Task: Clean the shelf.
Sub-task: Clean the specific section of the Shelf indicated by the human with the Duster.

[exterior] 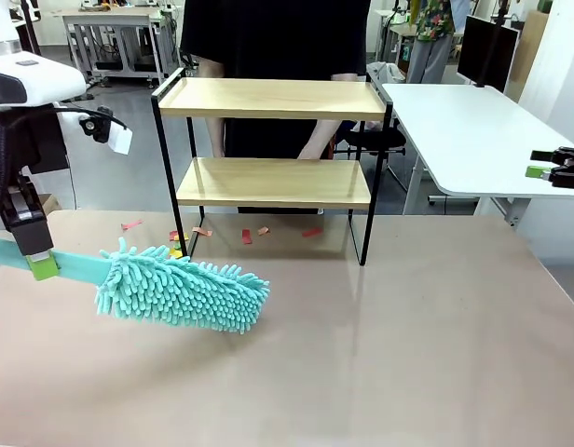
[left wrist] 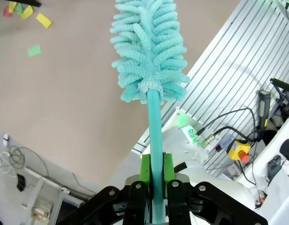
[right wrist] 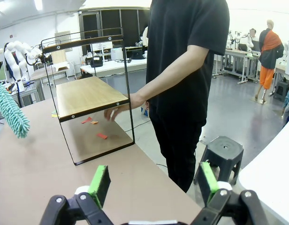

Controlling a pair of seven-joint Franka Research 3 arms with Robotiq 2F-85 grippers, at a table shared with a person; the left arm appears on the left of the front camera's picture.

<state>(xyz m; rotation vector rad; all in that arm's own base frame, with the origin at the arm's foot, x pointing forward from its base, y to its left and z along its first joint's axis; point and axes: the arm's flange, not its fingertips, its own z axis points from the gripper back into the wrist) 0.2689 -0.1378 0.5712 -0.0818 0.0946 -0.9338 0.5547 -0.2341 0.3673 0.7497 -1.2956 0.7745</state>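
Note:
The shelf (exterior: 273, 182) stands at the table's far side, two light boards in a black frame; it also shows from the side as the shelf (right wrist: 86, 95). My left gripper (exterior: 41, 263) is shut on the handle of a teal fluffy duster (exterior: 183, 289), whose head is held well above the table, left of and in front of the shelf. In the left wrist view the gripper (left wrist: 156, 185) clamps the handle and the duster (left wrist: 149, 51) points away. My right gripper (exterior: 540, 163) hovers at the far right; in its own view the right gripper (right wrist: 154, 183) is open and holds nothing.
Small red, orange and yellow paper scraps (exterior: 247, 236) lie on the table under the shelf. A person in black (exterior: 273, 37) stands behind it, one hand (right wrist: 117, 111) at the lower board's edge. A white side table (exterior: 473, 121) stands at the right.

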